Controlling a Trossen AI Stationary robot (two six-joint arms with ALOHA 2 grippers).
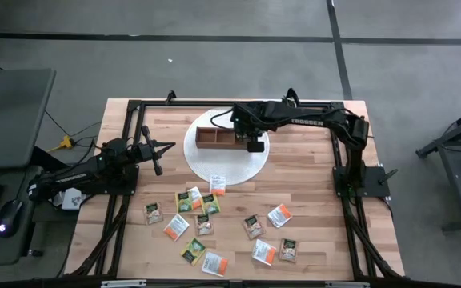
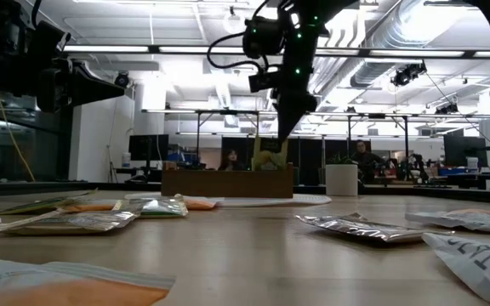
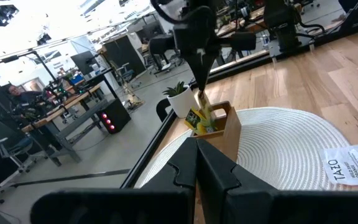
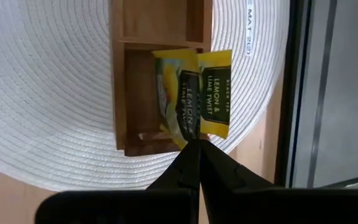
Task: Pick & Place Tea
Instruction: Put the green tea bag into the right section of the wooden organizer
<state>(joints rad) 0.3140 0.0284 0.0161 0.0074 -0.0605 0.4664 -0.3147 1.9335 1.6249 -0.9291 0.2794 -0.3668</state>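
Left to right from up top: left gripper (image 1: 157,158) parked over the left side of the table, fingers closed on nothing, just waiting, well off the mat.

Middle: wooden box (image 1: 223,138) sits on the round white mat (image 1: 214,169). One white-orange sachet (image 1: 218,184) lies on the mat's near edge. The rest of the loose sachets (image 1: 202,222) are scattered flat on the bare wood in front of the mat, green-yellow, white-orange and tan mixed, a few touching or overlapping.

Right: right gripper (image 4: 194,142) is over the box's end compartment, pinched shut on the top edge of a yellow lemon sachet (image 4: 194,93). The sachet hangs below the fingertips with its lower part inside or just at the compartment; I can't tell if it's touching the bottom. A second yellow packet seems to be in there too.

My read on handling: these are light, thin paper, floppy, and will swing and curl when lifted. An edge pinch like this one works; flat on the wood they're hard to get under, so I'd go for a raised corner or a sachet propped on another. Overlapped ones may drag a neighbour. Not fragile, but easy to crease.
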